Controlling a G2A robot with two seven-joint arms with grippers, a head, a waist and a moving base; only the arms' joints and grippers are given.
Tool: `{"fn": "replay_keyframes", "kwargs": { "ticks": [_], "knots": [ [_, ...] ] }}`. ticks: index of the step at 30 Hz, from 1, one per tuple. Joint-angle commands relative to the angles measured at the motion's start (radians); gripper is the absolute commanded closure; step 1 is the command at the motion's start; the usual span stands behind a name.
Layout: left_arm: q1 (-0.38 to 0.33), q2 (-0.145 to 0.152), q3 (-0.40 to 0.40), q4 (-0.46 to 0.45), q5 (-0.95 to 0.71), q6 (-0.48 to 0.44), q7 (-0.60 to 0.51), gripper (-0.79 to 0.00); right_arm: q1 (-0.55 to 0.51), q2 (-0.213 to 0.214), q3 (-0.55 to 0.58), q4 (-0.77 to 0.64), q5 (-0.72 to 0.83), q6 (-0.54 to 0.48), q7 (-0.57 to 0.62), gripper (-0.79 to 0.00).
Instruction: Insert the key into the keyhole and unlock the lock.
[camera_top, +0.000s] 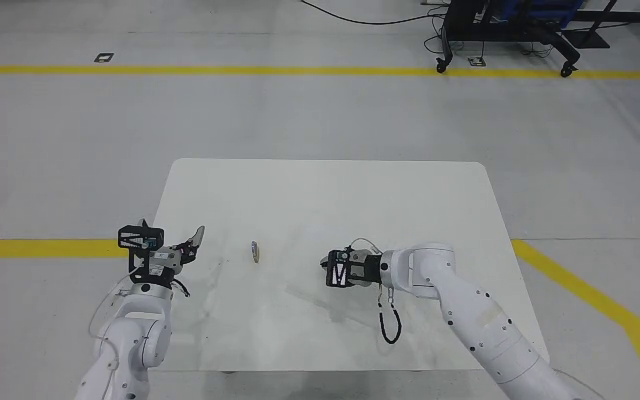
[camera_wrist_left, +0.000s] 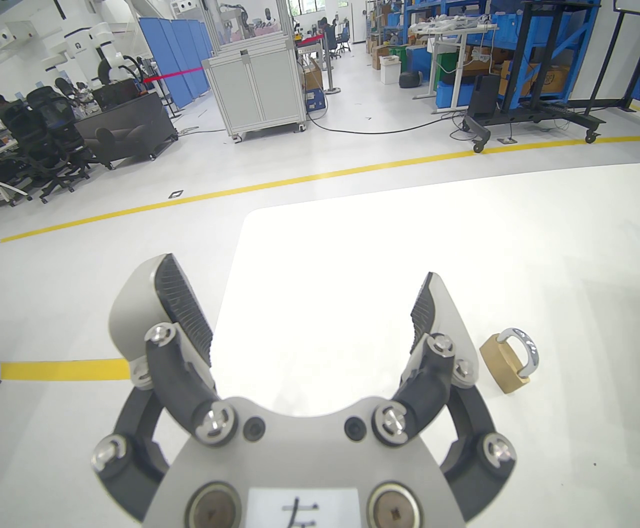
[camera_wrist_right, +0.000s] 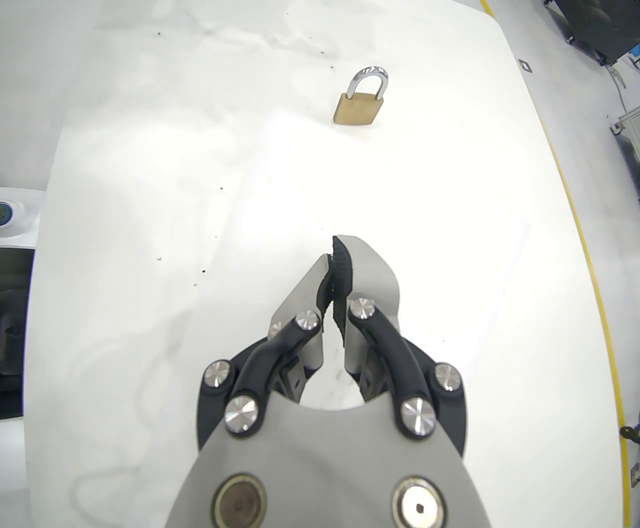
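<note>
A brass padlock (camera_top: 255, 251) with a silver shackle stands upright on the white table (camera_top: 400, 195), left of centre. My left gripper (camera_top: 172, 238) hovers at the table's left edge, open and empty, with the padlock (camera_wrist_left: 511, 361) off to its right and lower down. My right gripper (camera_top: 328, 265) is near the table's middle, pointing at the padlock (camera_wrist_right: 361, 102) from a short distance away. Its fingers (camera_wrist_right: 342, 260) are pressed together. I cannot see a key between the pads or anywhere on the table (camera_wrist_right: 150, 200).
The tabletop around the padlock is bare. A yellow floor line (camera_top: 300, 70) runs beyond the far edge, and a black wheeled stand (camera_top: 510, 40) with cables is far off at the back right.
</note>
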Motion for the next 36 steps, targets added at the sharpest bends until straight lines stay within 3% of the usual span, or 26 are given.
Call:
{"fn": "replay_keyframes", "kwargs": {
  "ticks": [1,10,14,17,21,25,29,36],
  "knots": [
    [0.000,0.000,0.000,0.000,0.000,0.000,0.000,-0.785,-0.014,0.005,0.011,-0.009,-0.007,-0.002,-0.019,0.000],
    [0.000,0.000,0.000,0.000,0.000,0.000,0.000,-0.785,-0.025,0.010,0.019,-0.013,-0.019,-0.005,-0.044,0.000],
    [0.035,0.001,0.000,-0.097,0.055,-0.012,0.023,-0.785,-0.025,0.010,0.019,-0.013,-0.019,-0.005,-0.044,0.000],
    [0.041,0.004,0.067,-0.204,0.156,-0.103,-0.005,-0.785,-0.025,0.010,0.019,-0.013,-0.019,-0.005,-0.044,0.000],
    [-0.052,-0.002,0.221,-0.245,0.252,-0.207,-0.108,-0.785,-0.025,0.010,0.019,-0.013,-0.019,-0.005,-0.044,0.000],
    [-0.185,-0.017,0.377,-0.221,0.358,-0.219,-0.209,-0.785,-0.025,0.010,0.019,-0.013,-0.019,-0.005,-0.044,0.000],
    [-0.271,-0.036,0.483,-0.172,0.413,-0.187,-0.267,-0.785,-0.025,0.010,0.019,-0.013,-0.019,-0.005,-0.044,0.000],
    [-0.319,-0.050,0.580,-0.060,0.612,-0.145,-0.377,-0.785,-0.025,0.010,0.019,-0.013,-0.019,-0.005,-0.044,0.000]
  ]
}}
